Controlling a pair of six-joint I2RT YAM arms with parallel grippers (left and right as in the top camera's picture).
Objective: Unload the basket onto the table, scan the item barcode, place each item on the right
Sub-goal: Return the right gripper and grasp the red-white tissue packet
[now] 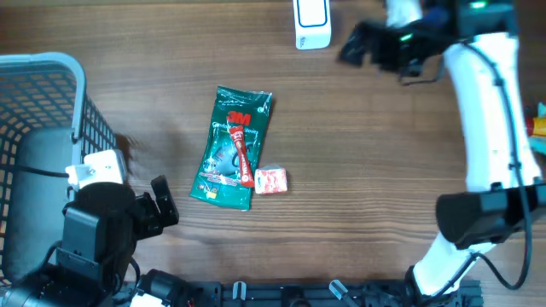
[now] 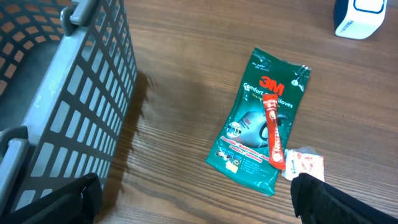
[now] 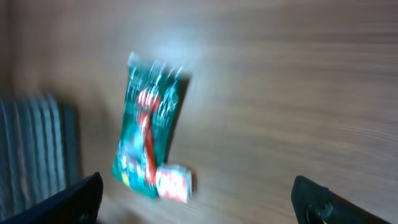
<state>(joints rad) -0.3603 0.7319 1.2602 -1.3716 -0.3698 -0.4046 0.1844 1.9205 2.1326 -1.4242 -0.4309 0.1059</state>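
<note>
Green 3M glove packet [image 1: 232, 149] is noted flat mid-table, a red stick sachet [image 1: 242, 152] laid along it, a small white-red packet [image 1: 270, 180] touching its lower corner. Barcode scanner [image 1: 311, 24] is stood at the far edge, well apart. Right gripper [image 1: 351, 48] is held near the scanner, jaws spread, empty. Left gripper [image 1: 162, 203] is held beside the plastic basket [image 1: 51, 60], likewise spread and empty. Nothing is picked yet, so the approach is judged in hand. Next, a grasp on the packet's edge is called for, with the barcode then turned toward the scanner.
</note>
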